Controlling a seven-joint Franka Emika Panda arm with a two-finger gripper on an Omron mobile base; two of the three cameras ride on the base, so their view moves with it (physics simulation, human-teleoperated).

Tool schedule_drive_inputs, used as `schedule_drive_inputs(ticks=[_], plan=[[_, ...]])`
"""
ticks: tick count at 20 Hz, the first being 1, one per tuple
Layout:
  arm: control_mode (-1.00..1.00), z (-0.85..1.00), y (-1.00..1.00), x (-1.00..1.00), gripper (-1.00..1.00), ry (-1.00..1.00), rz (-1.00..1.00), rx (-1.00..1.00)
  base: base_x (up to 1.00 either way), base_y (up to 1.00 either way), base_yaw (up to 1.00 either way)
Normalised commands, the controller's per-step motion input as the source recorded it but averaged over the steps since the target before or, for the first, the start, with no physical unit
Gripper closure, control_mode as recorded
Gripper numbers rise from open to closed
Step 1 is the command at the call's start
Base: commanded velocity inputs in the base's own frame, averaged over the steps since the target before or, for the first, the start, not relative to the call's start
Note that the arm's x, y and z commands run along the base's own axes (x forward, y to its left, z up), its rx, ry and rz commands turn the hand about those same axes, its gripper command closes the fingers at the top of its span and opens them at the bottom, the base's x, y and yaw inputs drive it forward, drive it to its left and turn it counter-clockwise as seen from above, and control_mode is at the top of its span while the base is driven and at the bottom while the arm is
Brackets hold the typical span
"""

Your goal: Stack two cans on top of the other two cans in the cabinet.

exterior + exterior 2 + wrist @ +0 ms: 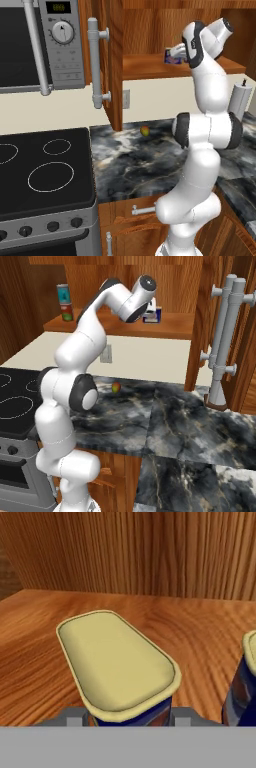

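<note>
Gripper (128,721) sits low over the cabinet shelf (45,657) with a blue tin (117,662) directly between its fingers; the hand view shows the tin's rounded, pale cream lid from above and a strip of its blue wall just above the two grey fingertips (74,716). The tips stand on either side of the tin's near end, close to its wall, though I cannot tell whether they press on it or stand just clear. A second blue tin (245,682) with the same cream rim stands near it on the right edge of that view, apart from the first.

From the left base view the white arm (205,130) rises from the lower right and bends over into the open brown wood-grain cabinet (150,30), its wrist hiding most of the blue tins on the shelf. The cabinet door (112,60) stands swung out toward the camera, its long grey bar handle (95,62) upright beside the grey microwave (35,45) with its round dial. In the right base view a tall stack of two cans (64,302), teal above and red and green below, stands at the far left of the shelf, well apart from the hand. Below, a small red and green fruit (116,387), possibly an apple, lies on the dark marble counter (175,421), and a black stovetop (45,170) lies to the left
</note>
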Motion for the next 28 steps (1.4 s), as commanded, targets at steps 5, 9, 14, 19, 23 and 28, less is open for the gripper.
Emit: schedule_drive_inputs(ticks=[5, 9, 14, 19, 23, 28], plan=[[-1.0, 0.0, 0.0, -0.42, 1.0, 0.0, 0.03, 0.03, 0.0, 0.0, 0.0], [-1.0, 0.0, 0.0, -0.51, 1.0, 0.0, 0.0, 0.0, 0.0, 0.0, 0.0], [-1.0, 0.02, 0.0, -0.42, 1.0, 0.0, -0.08, 0.0, 0.0, 0.0, 0.0], [-1.0, 0.14, 0.02, -0.22, 1.0, -0.01, -0.25, 0.0, 0.0, 0.0, 0.0], [-1.0, 0.05, 0.02, -0.15, 1.0, -0.05, -0.37, 0.0, 0.0, 0.0, 0.0], [-1.0, 0.07, 0.0, -0.02, 1.0, -0.01, -0.38, 0.01, 0.0, 0.0, 0.0]])
